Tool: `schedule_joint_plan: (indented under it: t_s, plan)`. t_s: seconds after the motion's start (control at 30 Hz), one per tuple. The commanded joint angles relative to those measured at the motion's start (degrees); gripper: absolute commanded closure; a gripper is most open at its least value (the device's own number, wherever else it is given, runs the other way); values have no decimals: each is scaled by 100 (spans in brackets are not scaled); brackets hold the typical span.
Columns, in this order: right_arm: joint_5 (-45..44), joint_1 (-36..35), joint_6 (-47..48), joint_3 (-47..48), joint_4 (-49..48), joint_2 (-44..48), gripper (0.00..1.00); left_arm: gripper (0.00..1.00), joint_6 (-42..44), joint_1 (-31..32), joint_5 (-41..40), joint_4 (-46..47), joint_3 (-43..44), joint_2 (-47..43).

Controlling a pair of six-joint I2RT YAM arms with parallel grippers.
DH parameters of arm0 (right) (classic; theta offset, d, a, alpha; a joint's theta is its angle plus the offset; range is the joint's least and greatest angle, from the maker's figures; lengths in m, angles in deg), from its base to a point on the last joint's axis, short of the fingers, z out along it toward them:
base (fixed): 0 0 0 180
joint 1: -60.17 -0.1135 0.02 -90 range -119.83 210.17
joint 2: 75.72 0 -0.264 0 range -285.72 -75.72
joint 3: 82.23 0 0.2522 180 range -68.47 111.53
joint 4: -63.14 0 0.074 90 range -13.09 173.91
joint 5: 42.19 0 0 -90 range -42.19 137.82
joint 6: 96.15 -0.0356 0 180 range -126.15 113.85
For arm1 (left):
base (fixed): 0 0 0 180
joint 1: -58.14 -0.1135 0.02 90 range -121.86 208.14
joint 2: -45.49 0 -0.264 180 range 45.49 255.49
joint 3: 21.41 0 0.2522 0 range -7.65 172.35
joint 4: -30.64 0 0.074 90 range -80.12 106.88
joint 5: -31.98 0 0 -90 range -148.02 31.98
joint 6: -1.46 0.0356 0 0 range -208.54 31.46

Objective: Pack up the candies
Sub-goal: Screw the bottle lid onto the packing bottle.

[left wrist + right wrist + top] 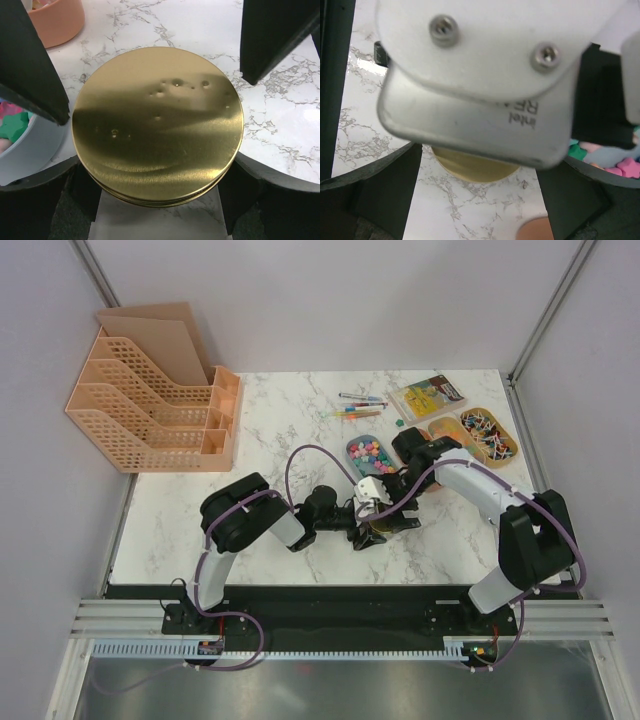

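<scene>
Left pincer stood wide around the gold lid, holding it. Candies lay at the left edge of its view; the right pincer was open, empty.

We find the candies in two groups. The first group is a heap of small loose pieces in pink, green, yellow and orange. It fills a grey tray near the middle of the table. In the left wrist view, pink and green pieces of this heap show at the left edge, inside the tray wall. In the right wrist view, they show at the right edge. The second group is the lollipops, with white sticks and dark or red heads. They lie crossed at all angles in an orange tray at the far right of the table, apart from the first group.
</scene>
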Motion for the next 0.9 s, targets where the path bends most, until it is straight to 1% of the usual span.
schedule_joint_plan:
  t_s: [0.0,0.47,0.87]
  plan:
    - [337,-132,327,106,128,-53,2,98,91,-111,-634,-1550,-200,465]
    - [144,-229,134,-166,-232,-167,2,98,91,-102,-625,-1585,-182,474]
    - [135,-133,-95,-132,-312,-229,2,98,82,-102,-634,-1621,-156,491]
